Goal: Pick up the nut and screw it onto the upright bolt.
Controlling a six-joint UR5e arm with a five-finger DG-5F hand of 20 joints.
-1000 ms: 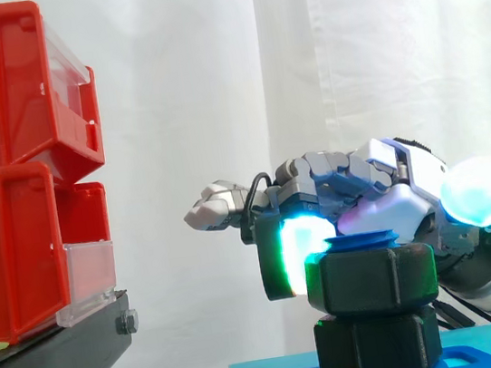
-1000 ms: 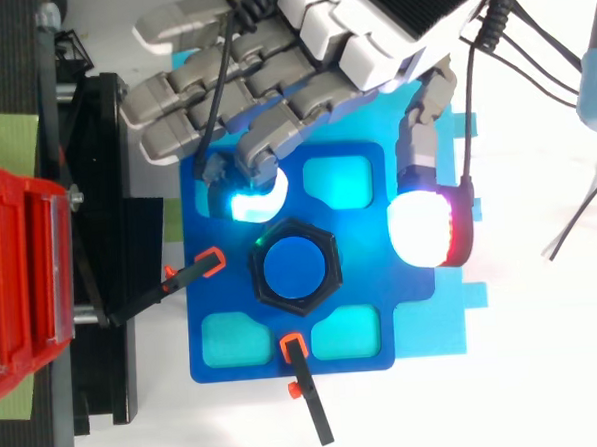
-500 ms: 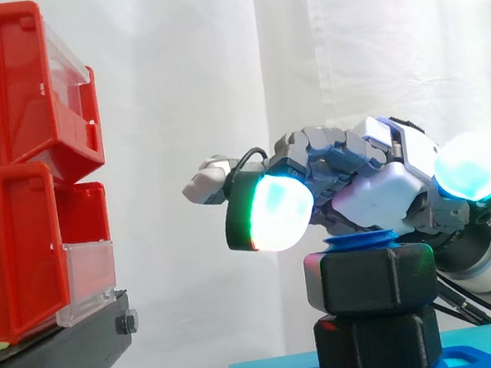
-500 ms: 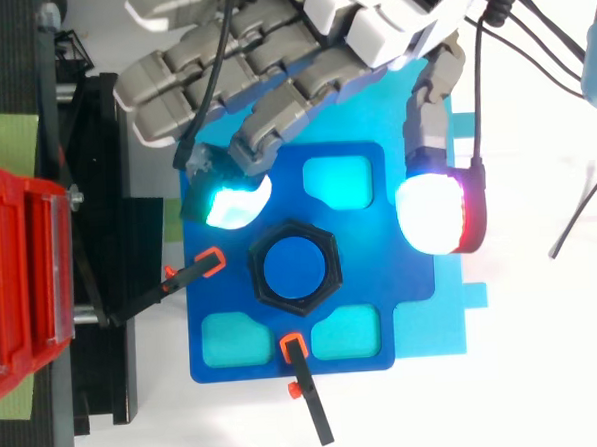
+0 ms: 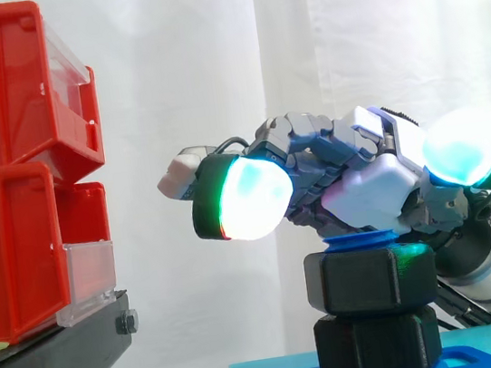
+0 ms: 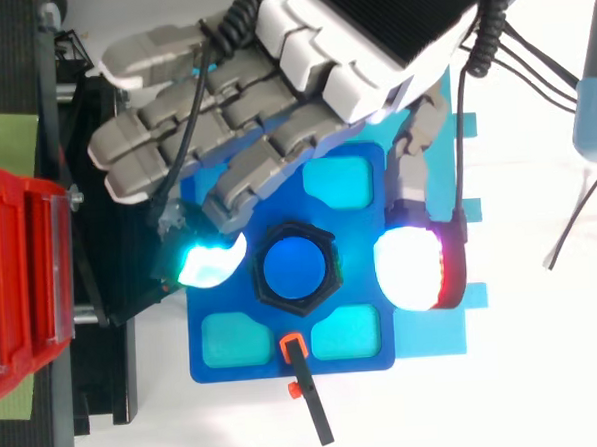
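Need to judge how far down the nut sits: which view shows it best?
Side view: the nut stands in profile, the blue bolt showing just above it. Top view gives its hexagon around the bolt, not its height.

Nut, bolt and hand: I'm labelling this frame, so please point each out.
nut [image 5: 371,278], side view, front face of the upper black hexagon.
bolt [image 6: 294,267], top view, its round blue top.
hand [image 6: 345,51], top view, white back of the hand.
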